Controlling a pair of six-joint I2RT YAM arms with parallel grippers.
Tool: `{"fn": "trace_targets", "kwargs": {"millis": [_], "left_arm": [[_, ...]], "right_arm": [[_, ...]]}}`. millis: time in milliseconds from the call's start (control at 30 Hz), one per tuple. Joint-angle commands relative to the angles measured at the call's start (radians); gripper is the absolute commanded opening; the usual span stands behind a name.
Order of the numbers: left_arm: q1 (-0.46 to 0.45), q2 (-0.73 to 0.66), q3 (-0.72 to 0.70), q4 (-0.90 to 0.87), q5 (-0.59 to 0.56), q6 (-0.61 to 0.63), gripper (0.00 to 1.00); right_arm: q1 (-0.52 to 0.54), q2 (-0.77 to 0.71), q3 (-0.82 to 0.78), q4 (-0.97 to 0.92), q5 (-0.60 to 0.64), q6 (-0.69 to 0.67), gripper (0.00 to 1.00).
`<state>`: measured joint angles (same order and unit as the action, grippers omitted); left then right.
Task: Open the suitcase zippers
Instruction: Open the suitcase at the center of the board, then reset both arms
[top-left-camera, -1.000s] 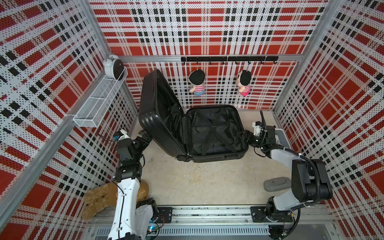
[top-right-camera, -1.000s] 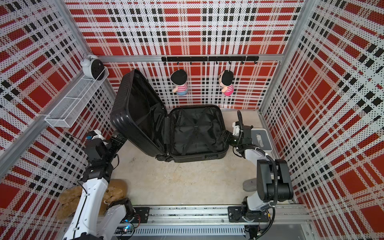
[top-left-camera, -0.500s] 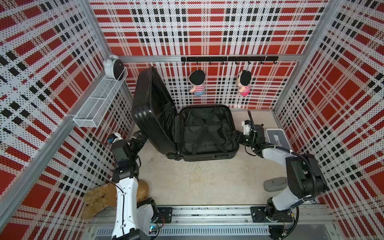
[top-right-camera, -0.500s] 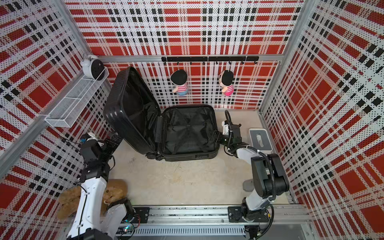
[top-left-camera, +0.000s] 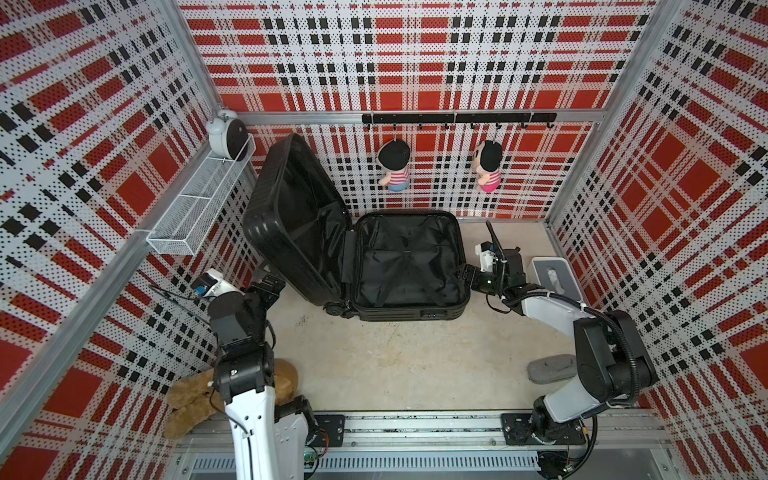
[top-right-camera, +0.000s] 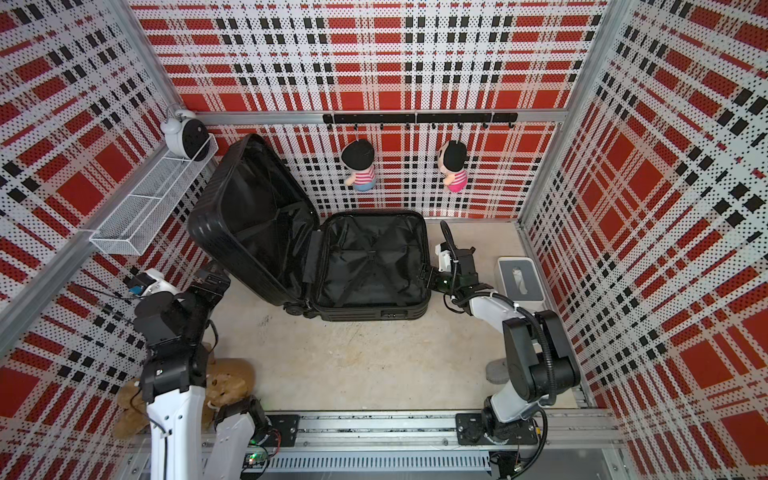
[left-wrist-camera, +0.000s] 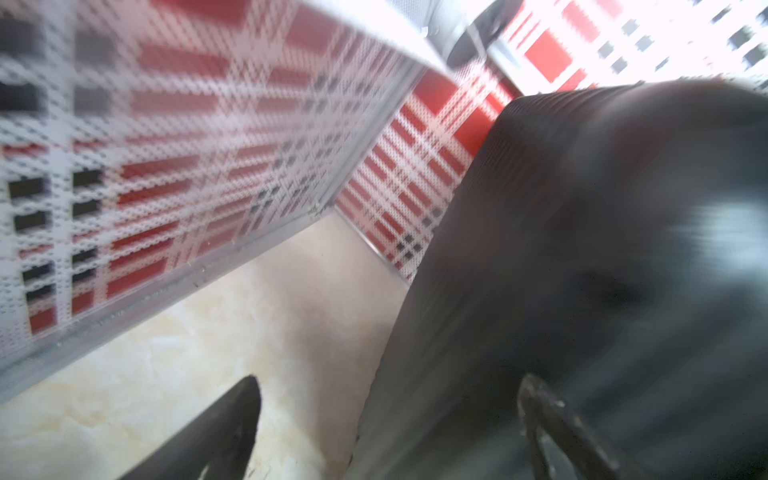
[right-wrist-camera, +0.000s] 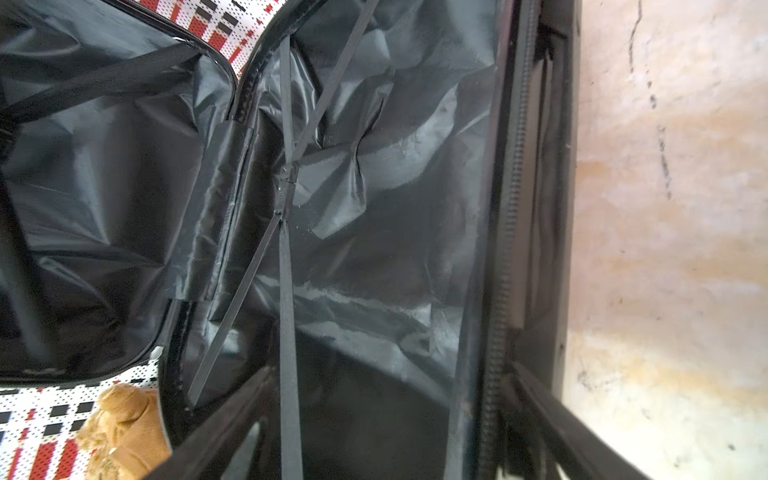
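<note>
Gaping suitcase (top-left-camera: 399, 313) holds black lining (right-wrist-camera: 395, 187), crossed straps (right-wrist-camera: 286, 291); left jaws released, right jaws released astride rim (right-wrist-camera: 511, 208).

A: We see a black ribbed suitcase (top-left-camera: 264, 232), its lining (top-left-camera: 409, 257) glossy black.
B: We see plaid walls (top-left-camera: 415, 54): red, white, black, dotted all over.
A: We note one doll (top-left-camera: 395, 174), black-haired, pink-striped, blue below; the other doll (top-left-camera: 489, 174) pink below.
B: We add a brown teddy bear (top-left-camera: 187, 395), white basket (top-left-camera: 199, 208), grey slipper (top-left-camera: 550, 368), mottled beige floor (top-left-camera: 395, 365).
</note>
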<state>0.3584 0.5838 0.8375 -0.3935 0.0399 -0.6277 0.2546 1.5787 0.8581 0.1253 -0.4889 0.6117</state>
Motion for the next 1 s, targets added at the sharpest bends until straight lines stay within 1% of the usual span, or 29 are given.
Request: {"fn": "trace_targets", "kwargs": {"millis": [0, 67, 167, 200, 267, 367, 467, 633, 767, 867, 933, 967], "left_arm": [[-0.003, -0.054, 0.083, -0.109, -0.075, 0.05, 0.98], [-0.003, -0.068, 0.145, -0.145, -0.075, 0.062, 0.98], [-0.003, -0.069, 0.231, -0.187, -0.037, 0.075, 0.98], [-0.003, -0.073, 0.248, -0.188, -0.015, 0.074, 0.98], [-0.003, -0.079, 0.266, -0.186, 0.02, 0.068, 0.98], [-0.004, -0.075, 0.278, -0.179, 0.074, 0.063, 0.98], [-0.003, -0.072, 0.248, -0.135, 0.145, 0.044, 0.98], [-0.003, -0.067, 0.158, -0.032, 0.232, 0.001, 0.98], [-0.009, -0.059, 0.087, 0.057, 0.28, -0.035, 0.98], [-0.054, -0.043, 0.06, 0.1, 0.262, -0.051, 0.98], [-0.132, -0.024, 0.048, 0.129, 0.206, -0.058, 0.98], [-0.193, -0.004, 0.048, 0.144, 0.158, -0.056, 0.98]], "right_arm": [[0.034, -0.019, 0.009, -0.027, -0.045, -0.013, 0.87], [0.034, -0.04, -0.004, -0.032, -0.02, -0.022, 0.88], [0.033, -0.087, -0.017, -0.062, 0.015, -0.051, 0.9], [0.033, -0.11, -0.021, -0.078, 0.036, -0.052, 0.91], [0.032, -0.163, -0.032, -0.099, 0.083, -0.095, 0.94], [0.029, -0.245, -0.048, -0.113, 0.154, -0.12, 1.0], [0.024, -0.319, -0.059, -0.125, 0.231, -0.15, 1.0], [0.002, -0.436, -0.105, -0.119, 0.348, -0.186, 1.0], [-0.062, -0.515, -0.172, -0.082, 0.381, -0.192, 1.0], [-0.093, -0.572, -0.239, -0.03, 0.414, -0.212, 1.0], [-0.103, -0.597, -0.275, -0.002, 0.434, -0.224, 1.0], [-0.108, -0.601, -0.286, 0.008, 0.446, -0.228, 1.0]]}}
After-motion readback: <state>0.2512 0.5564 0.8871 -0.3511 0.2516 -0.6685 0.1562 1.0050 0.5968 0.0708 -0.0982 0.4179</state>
